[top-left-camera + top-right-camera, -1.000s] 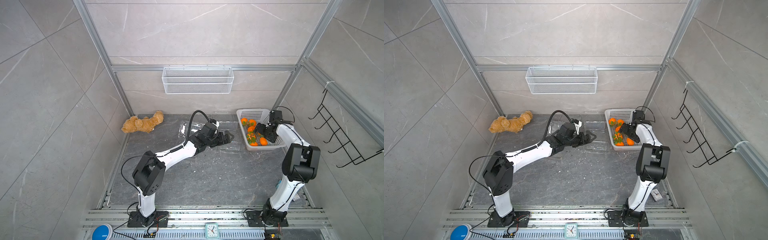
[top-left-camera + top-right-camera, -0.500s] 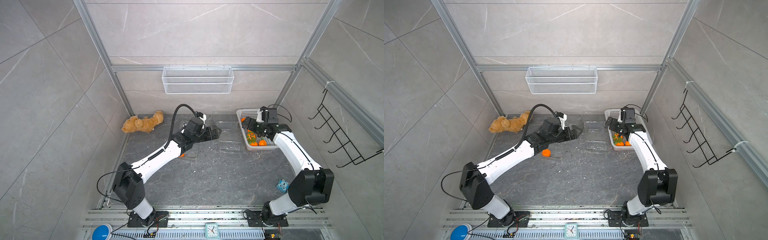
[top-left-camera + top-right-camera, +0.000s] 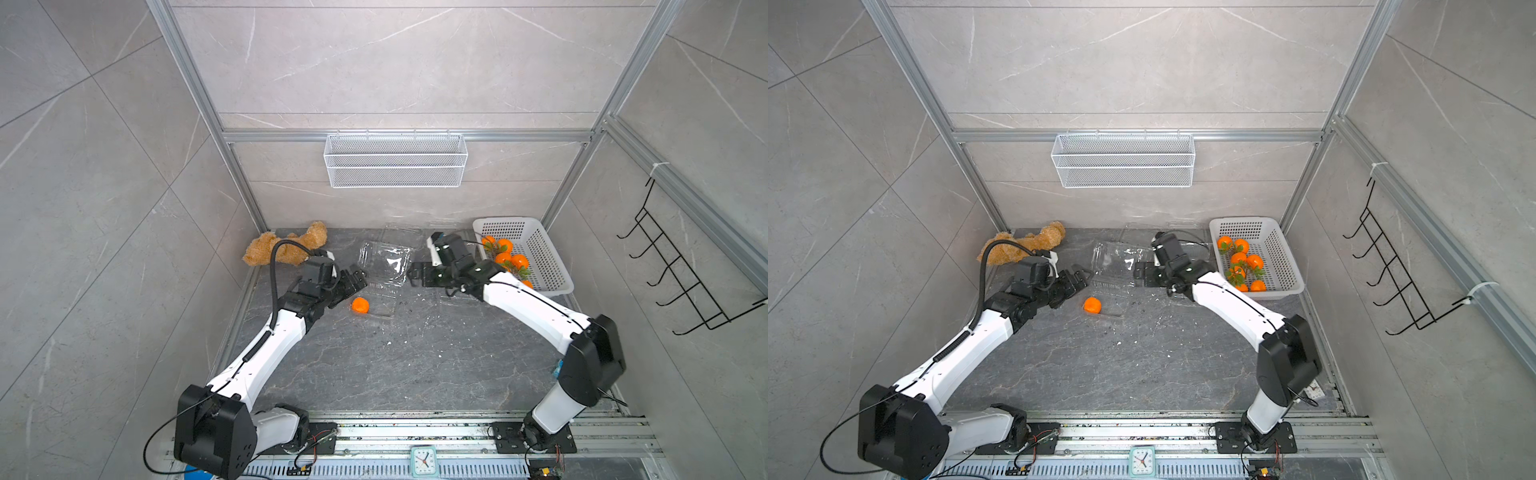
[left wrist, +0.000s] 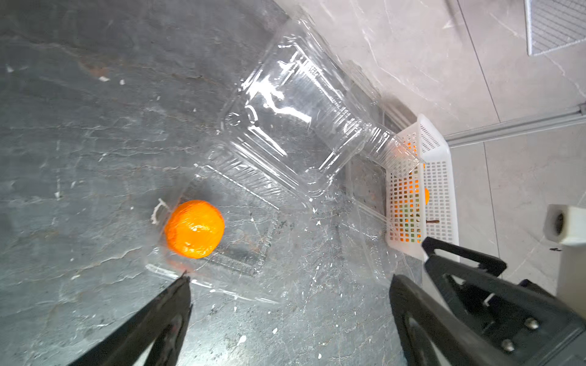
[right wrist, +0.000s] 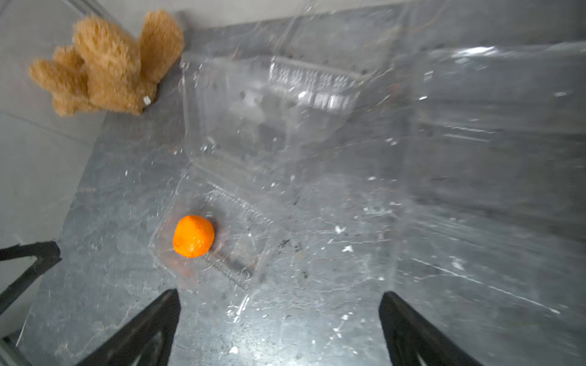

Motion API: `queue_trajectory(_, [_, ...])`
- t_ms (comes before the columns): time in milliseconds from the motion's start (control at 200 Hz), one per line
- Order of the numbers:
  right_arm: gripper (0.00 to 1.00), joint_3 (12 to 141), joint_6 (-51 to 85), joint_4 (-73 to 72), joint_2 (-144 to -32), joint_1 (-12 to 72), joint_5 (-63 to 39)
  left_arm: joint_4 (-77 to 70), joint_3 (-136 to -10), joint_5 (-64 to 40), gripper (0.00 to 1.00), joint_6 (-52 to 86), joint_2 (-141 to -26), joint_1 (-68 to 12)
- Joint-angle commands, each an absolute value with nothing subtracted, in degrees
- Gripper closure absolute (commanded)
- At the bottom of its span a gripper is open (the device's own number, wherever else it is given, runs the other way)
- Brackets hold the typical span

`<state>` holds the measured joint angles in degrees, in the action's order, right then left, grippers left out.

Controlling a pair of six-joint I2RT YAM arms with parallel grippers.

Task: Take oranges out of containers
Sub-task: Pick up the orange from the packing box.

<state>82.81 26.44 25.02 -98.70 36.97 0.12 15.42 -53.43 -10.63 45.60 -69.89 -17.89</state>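
One orange (image 3: 360, 305) (image 3: 1092, 305) lies in a corner of the flat half of an open clear container (image 3: 386, 266) (image 4: 285, 126) on the dark floor. The container's other half is tilted up behind it. My left gripper (image 3: 357, 276) (image 4: 290, 282) hovers just left of the orange, open and empty. My right gripper (image 3: 415, 274) (image 5: 279, 294) stands to the right of that container, open and empty too. The right wrist view has the orange (image 5: 193, 236) ahead of its jaws. Several more oranges (image 3: 505, 253) with leaves lie in the white basket (image 3: 544, 253).
More clear containers lie by the back wall (image 3: 401, 232) and under the right arm (image 3: 457, 295). A tan teddy bear (image 3: 286, 247) sits in the back left corner. A wire-mesh basket (image 3: 395, 160) hangs on the back wall and a black hook rack (image 3: 681, 274) on the right wall.
The left gripper pulled back left off the containers, uncovering the orange. The right gripper left the white basket and swung left to the middle of the floor.
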Motion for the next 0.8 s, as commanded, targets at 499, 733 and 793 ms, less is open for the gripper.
queue_trajectory(499, [0.2,111.25,33.63,30.37,-130.87,49.46,-4.67,4.26,-33.35,-35.05,0.0,57.98,-62.05,1.24])
queue_trajectory(733, [0.29,116.92,32.94,33.63,-136.43,49.45,-4.21,4.72,-33.68,-35.33,0.0,57.18,-62.26,1.42])
queue_trajectory(793, [0.3,117.48,32.89,34.09,-137.42,49.44,-4.05,4.61,-33.76,-35.33,0.0,57.14,-62.72,1.45])
